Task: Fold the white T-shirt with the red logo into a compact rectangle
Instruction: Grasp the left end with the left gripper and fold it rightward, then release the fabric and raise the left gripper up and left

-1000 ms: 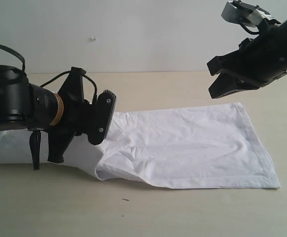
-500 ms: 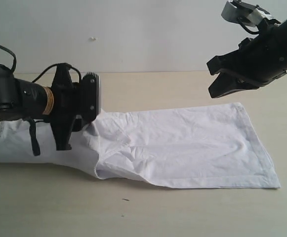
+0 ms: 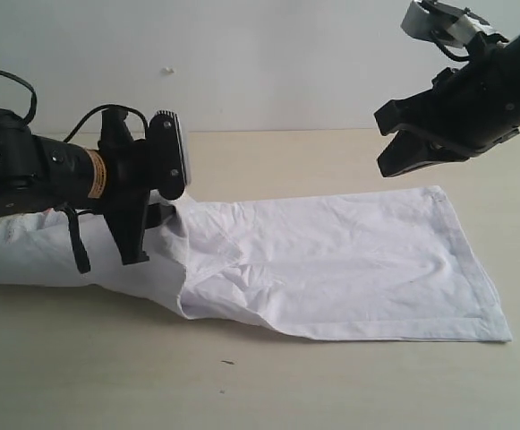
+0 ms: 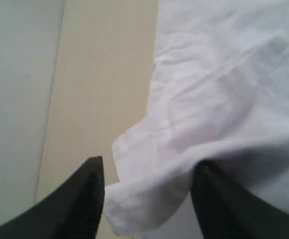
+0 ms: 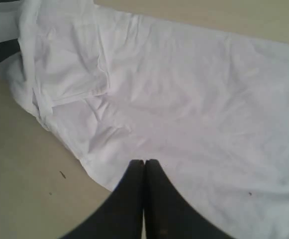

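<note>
The left gripper (image 3: 155, 199) is straddling a bunched fold of the white T-shirt (image 3: 349, 260), jaws parted, apparently gripping nothing. It should be lifting straight clear, not snagging cloth. The shirt is lying across the table (image 3: 331, 385). The right gripper (image 5: 144, 167) is hovering above it, clenched and empty.

My left arm (image 3: 27, 175) reaches in low and level over the left end of the white T-shirt (image 3: 349, 260), wrist rolled so one finger sits above the other. My left gripper (image 4: 146, 199) stands parted, a fold of the shirt between its fingers. My right arm (image 3: 501, 81) hangs high above the shirt's right end, my right gripper (image 5: 144, 164) pinched closed.
</note>
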You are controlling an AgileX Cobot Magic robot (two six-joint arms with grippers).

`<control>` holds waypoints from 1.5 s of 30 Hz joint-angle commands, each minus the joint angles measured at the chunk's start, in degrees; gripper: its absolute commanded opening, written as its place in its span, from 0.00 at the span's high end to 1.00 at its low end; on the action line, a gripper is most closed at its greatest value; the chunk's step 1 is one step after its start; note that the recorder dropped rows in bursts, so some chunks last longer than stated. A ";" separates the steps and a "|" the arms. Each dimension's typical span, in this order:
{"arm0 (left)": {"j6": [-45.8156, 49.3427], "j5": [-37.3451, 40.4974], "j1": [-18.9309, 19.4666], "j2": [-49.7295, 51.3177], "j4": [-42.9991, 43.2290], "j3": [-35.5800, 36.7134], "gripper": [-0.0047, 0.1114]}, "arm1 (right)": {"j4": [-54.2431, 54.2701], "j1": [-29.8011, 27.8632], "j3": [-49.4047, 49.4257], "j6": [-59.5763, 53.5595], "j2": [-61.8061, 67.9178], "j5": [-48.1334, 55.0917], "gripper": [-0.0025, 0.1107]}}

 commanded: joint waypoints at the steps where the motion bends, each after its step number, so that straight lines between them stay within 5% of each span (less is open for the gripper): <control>1: -3.36 5.15 -0.39 -0.49 -3.15 -0.45 0.51 | 0.35 0.12 -0.31 -0.60 -0.57 -0.35 0.98; 6: -8.49 13.83 -2.18 -1.10 -16.02 -3.86 0.57 | 0.34 0.12 -0.31 -0.60 -0.57 -0.24 0.98; 12: 8.35 32.02 -3.21 -1.10 -37.12 -8.53 0.59 | 0.34 0.12 -0.31 -0.60 -0.57 1.03 0.98; 16: 16.66 33.36 -3.33 -1.35 -47.05 -9.87 0.59 | 0.72 0.12 -0.31 -0.60 -0.57 1.03 0.98; 25: 13.66 11.44 -2.28 -1.19 -47.36 -10.29 0.59 | 1.15 0.12 -0.31 -0.60 -0.57 0.66 0.98; 38: 13.75 14.29 -2.14 -1.68 -47.36 -10.29 0.60 | 1.16 0.12 -0.31 -0.60 -0.57 0.90 0.98; 41: 13.90 16.54 -2.14 -2.77 -47.12 -10.29 0.68 | 1.16 0.12 -0.31 -0.60 -0.57 0.75 0.98; 45: 13.90 19.91 -2.14 -5.44 -47.00 -10.29 0.94 | 1.16 0.12 -0.31 -0.86 -0.57 0.78 0.98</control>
